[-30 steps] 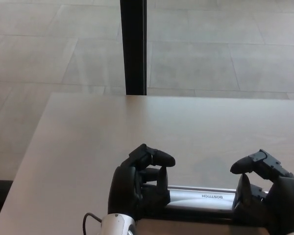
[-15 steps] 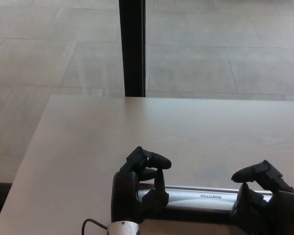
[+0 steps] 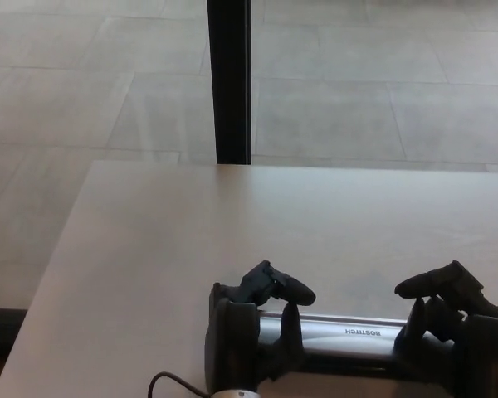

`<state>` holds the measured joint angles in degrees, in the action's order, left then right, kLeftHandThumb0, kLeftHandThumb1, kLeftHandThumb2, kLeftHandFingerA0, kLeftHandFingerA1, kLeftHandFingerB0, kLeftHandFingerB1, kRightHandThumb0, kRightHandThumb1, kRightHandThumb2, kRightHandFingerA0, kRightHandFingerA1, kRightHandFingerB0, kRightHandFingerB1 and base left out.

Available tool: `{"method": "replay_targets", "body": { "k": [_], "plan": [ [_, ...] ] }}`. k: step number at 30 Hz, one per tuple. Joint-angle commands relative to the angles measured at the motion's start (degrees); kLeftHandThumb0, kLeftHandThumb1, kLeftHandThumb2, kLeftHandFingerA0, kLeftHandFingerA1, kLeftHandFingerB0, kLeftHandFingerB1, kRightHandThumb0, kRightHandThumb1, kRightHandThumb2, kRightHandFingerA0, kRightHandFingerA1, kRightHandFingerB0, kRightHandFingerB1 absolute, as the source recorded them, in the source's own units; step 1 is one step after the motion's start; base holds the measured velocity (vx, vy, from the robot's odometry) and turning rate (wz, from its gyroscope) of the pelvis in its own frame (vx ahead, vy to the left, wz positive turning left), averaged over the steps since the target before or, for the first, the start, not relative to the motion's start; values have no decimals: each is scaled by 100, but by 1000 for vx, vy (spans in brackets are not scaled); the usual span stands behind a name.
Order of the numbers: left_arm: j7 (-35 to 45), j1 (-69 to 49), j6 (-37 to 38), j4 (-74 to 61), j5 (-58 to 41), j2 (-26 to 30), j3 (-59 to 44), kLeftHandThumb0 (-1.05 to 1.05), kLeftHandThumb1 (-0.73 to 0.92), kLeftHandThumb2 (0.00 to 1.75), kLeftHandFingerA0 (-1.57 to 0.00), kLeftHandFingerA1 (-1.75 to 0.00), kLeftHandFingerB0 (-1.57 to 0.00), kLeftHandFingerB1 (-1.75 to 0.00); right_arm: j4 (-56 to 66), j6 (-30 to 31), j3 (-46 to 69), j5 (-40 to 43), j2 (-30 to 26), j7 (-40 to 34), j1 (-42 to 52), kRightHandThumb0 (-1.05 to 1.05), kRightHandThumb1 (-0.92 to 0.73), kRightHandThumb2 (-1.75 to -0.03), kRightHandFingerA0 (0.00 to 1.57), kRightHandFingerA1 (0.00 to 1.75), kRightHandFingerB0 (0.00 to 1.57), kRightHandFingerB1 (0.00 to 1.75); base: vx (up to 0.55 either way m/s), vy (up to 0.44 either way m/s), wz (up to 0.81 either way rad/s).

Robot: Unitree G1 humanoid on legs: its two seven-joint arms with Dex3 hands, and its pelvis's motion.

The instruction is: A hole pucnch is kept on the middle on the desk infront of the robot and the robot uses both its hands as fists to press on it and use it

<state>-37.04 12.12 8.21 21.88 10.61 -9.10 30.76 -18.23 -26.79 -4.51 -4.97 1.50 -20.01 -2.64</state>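
The left hand (image 3: pixel 253 332) and right hand (image 3: pixel 448 327) are curled into empty fists and set on the hole punch (image 3: pixel 349 338) lever's ends, so force is spread evenly

Black left hand (image 3: pixel 253 336), black right hand (image 3: pixel 452 332), thick jointed fingers, thin dark cable (image 3: pixel 176 381)

"BOSTITCH" printed upside down on hole punch (image 3: pixel 349 334) handle
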Motion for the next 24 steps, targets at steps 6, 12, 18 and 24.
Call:
{"method": "replay_targets", "body": {
  "k": [6,12,18,24],
  "plan": [
    [-2157,1123,1149,1173,3459,657,2075,-27,54,106,-92,-175,-67,-174,-2878,-560,-1034,-2631,-1196,-2593,97,11,-48,-108,116,138,92,119,0,0,0],
    [-2349,1315,988,1283,3598,801,2333,-25,55,102,-94,-175,-68,-166,-3186,-458,-1268,-2610,-1226,-2540,57,4,-48,-98,117,133,86,106,0,0,0],
    [-2397,1439,1019,1414,3551,843,2545,-27,54,104,-93,-175,-65,-167,-3478,-602,-1487,-2701,-1243,-2844,13,-19,-76,-65,92,134,72,77,0,0,0],
    [-2573,1599,978,1538,3589,861,2717,-25,54,104,-95,-175,-69,-166,-3638,-681,-1597,-2670,-1291,-2829,-21,-21,-78,-65,90,114,70,76,0,0,0]
  ]
}}
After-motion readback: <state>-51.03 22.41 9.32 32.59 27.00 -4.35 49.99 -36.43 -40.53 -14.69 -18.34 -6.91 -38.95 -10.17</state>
